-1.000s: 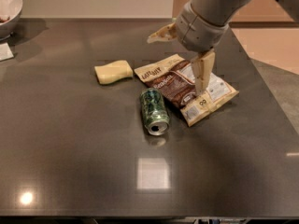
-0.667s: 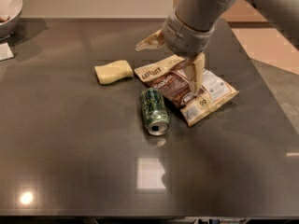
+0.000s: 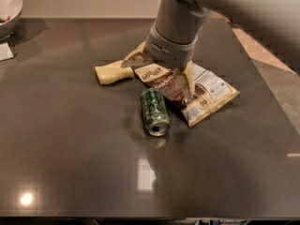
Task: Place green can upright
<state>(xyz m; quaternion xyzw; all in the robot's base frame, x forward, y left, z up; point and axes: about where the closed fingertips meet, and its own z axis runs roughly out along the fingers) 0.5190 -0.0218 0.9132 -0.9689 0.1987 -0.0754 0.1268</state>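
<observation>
Near edge of the dark table: bare surface, two light glares noted. Just past mid-table the green can is seen lying on its side, silver pull-tab top turned toward the camera, base pointing away. It is not gripped and nothing is seen touching it, apart perhaps from the snack bag, whose brown-and-white edge lies just beside the can's far right; contact cannot be told.

Above and just behind the can the gripper is hung from the grey arm, its fingers spread wide apart, nothing held. One finger is over the bag, the other near a pale yellow piece lying left of the bag.

Far left: a bowl is partly seen at the corner, with a white slip below it.

Progress is judged as early: approach only. Left to do: can to be grasped, turned onto its base, set down and released.
</observation>
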